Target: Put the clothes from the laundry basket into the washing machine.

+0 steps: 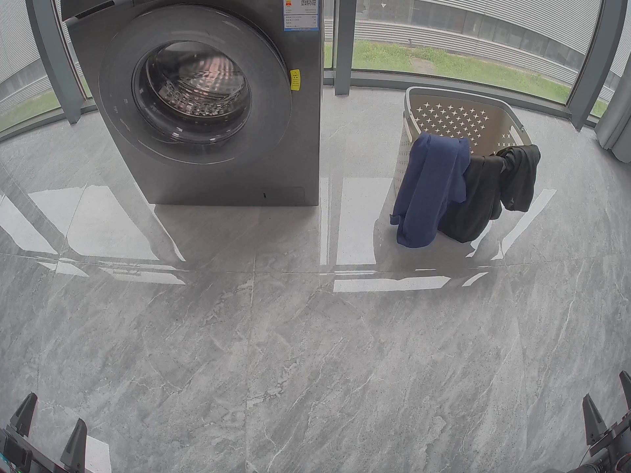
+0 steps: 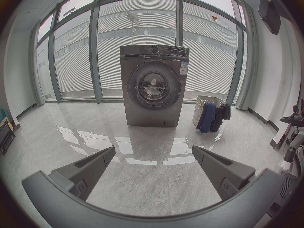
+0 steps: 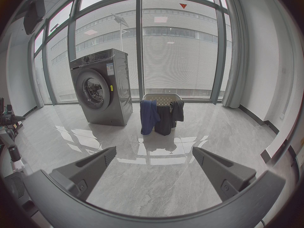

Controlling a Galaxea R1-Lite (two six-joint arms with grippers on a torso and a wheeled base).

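**Front-loader, basket and two open grippers**

The grey metal washing machine (image 1: 197, 93), a boxy front-loader, showed a ribbed steel drum through its round porthole and stood on glossy, veined grey floor tiles (image 1: 315, 362). Near the machine's right side stood the pale plastic laundry basket (image 1: 453, 116), its wall perforated with star shapes. A soft blue garment (image 1: 428, 188) and a limp dark garment (image 1: 483, 195) hung over its near rim. Well in front of the machine, the left gripper (image 1: 52, 412) and right gripper (image 1: 606, 389) had their wedge-shaped black jaws spread wide, gripping nothing
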